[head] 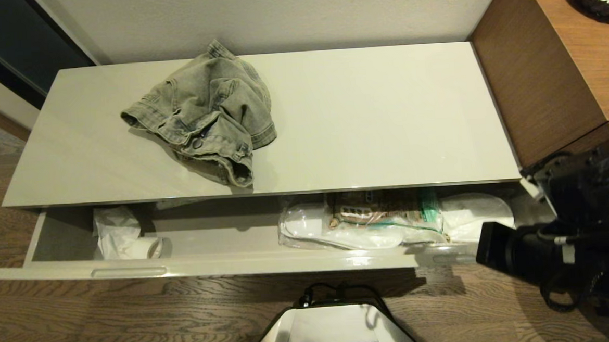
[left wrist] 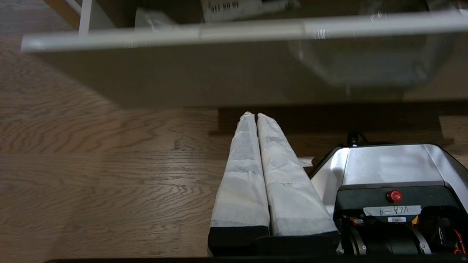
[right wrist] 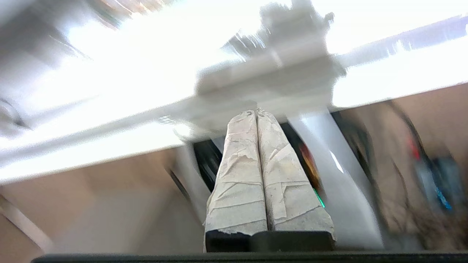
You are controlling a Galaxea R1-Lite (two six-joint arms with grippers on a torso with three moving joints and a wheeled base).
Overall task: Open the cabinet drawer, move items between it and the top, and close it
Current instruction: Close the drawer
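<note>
The drawer [head: 221, 264] stands pulled out below the top [head: 375, 120], a long shallow tray of glossy grey-beige panels with a slim notch near each end of its front. On the top, toward its left rear, the jeans [head: 205, 116] lie crumpled in a heap: faded grey-green denim, stitched seams, belt loops and a metal button showing. Inside the drawer, a white cloth [head: 120, 235] sits near the left end and wrapped slippers [head: 390, 218] fill the right half. My right gripper [right wrist: 256, 111] is at the drawer's right front corner, fingers pressed together, empty. My left gripper [left wrist: 252, 115] hangs low before the drawer front over the floor [left wrist: 91, 164], fingers likewise together.
</note>
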